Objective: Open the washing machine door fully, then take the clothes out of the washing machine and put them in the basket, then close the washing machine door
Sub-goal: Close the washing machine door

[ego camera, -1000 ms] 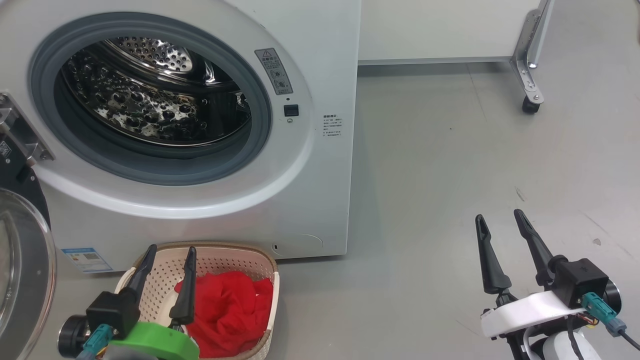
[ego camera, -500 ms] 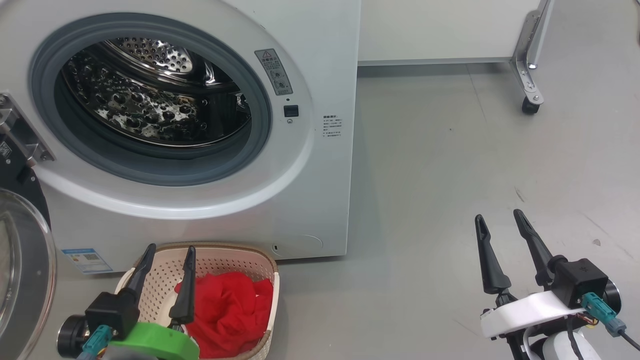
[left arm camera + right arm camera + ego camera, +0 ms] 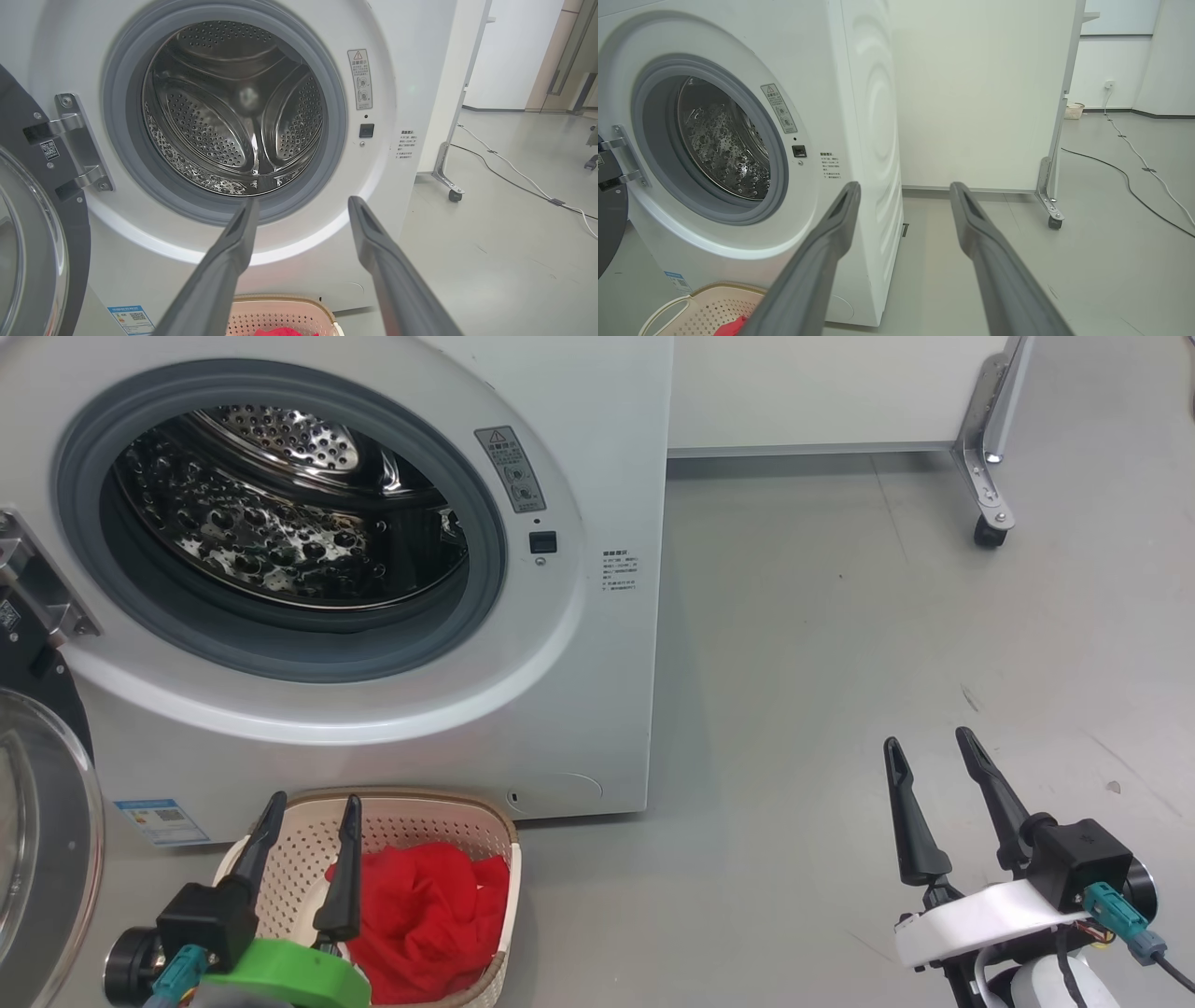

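The left fingers (image 3: 344, 873) stand spread and released, grasping nothing. They hang over the near left part of the basket (image 3: 411, 801). The clothes (image 3: 425, 915) lie bunched in the basket, just right of these fingers. Straight beyond their tips is the washer (image 3: 597, 691), and in the left wrist view they point at the lower edge of its grey-ringed drum (image 3: 233, 116). The door (image 3: 37, 840) hangs swung wide open to their left. The right fingers (image 3: 910, 826) are spread and empty too, over the bare floor (image 3: 840, 644), well right of the washer and basket.
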